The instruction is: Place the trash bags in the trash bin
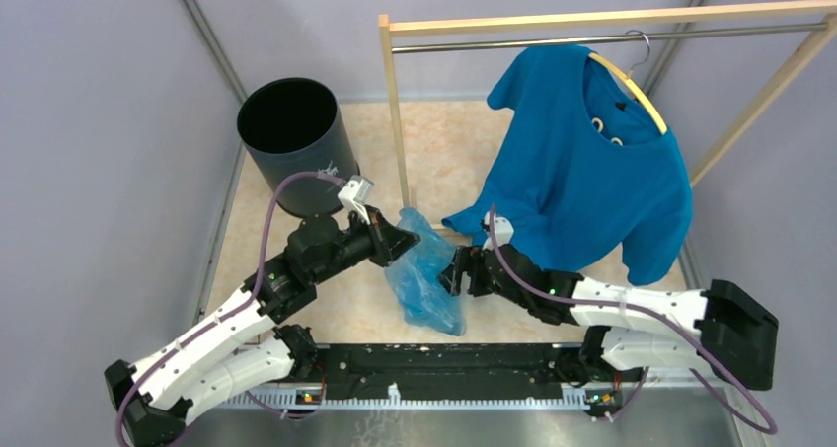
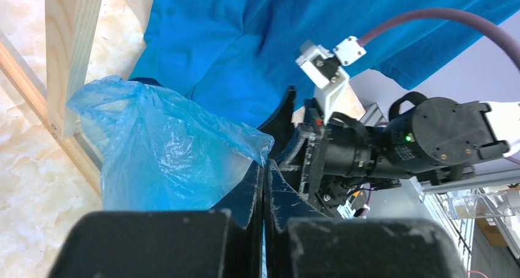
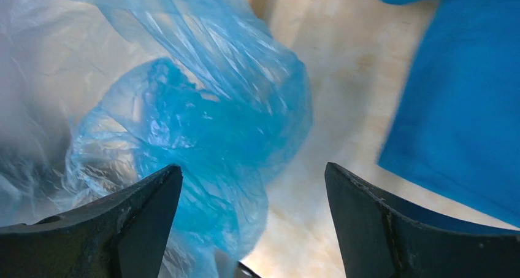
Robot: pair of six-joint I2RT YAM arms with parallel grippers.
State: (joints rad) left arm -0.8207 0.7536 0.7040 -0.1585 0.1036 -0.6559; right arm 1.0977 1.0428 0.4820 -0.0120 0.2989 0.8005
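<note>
The light-blue translucent trash bag (image 1: 426, 274) hangs crumpled between my two grippers, above the floor's middle. My left gripper (image 1: 403, 242) is shut on the bag's upper left edge; in the left wrist view its jaws (image 2: 263, 167) pinch a fold of the bag (image 2: 159, 155). My right gripper (image 1: 452, 272) is open at the bag's right side, facing it. In the right wrist view the bag (image 3: 202, 124) fills the space ahead, between and left of the spread fingers (image 3: 132, 210). The black round trash bin (image 1: 291, 141) stands open and upright at the back left.
A wooden clothes rack (image 1: 397, 121) stands behind the bag, its left post between bin and bag. A blue T-shirt (image 1: 582, 161) on a hanger hangs from it, right behind my right gripper. Grey walls close in on both sides.
</note>
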